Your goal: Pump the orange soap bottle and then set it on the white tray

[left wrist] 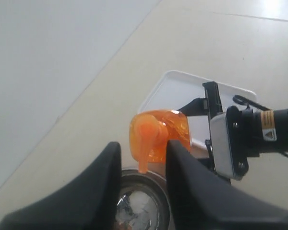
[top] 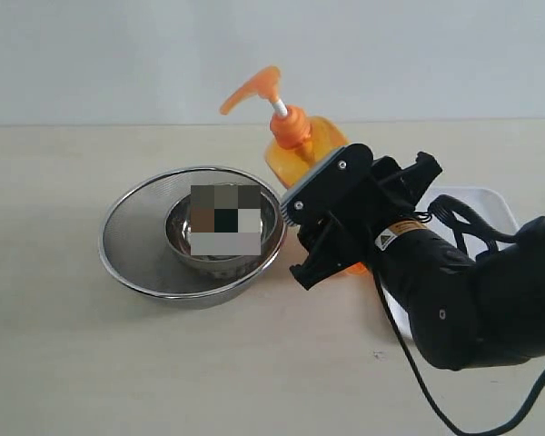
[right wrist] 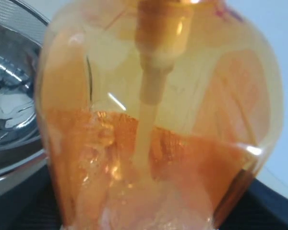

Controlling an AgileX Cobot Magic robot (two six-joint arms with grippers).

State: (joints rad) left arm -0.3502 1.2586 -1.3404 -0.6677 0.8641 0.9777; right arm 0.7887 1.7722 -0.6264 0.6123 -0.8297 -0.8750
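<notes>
The orange soap bottle (top: 295,150) leans beside the nested steel bowls (top: 127,263), its pump head (top: 254,91) raised and its spout reaching out over their rim. Whether its base rests on the desk (top: 73,363) is hidden behind the arm. The right hand (top: 309,232) is clamped across the bottle's body, around its middle. The left hand (left wrist: 144,145) hangs above the pump with its jaws part way apart and nothing between them. The main risk seems to be the press itself: a push that lands off-centre on the head of a leaning, smooth-sided bottle could twist it in the right hand's grip or slide it downward. The soap could then run past the bowls onto the desk. The white tray (top: 490,204) lies well to the right, partly behind the right arm, with the arm's own black cable (top: 459,222) looping in front of it. The tall bottle, set down on the low rim, would likely topple.
</notes>
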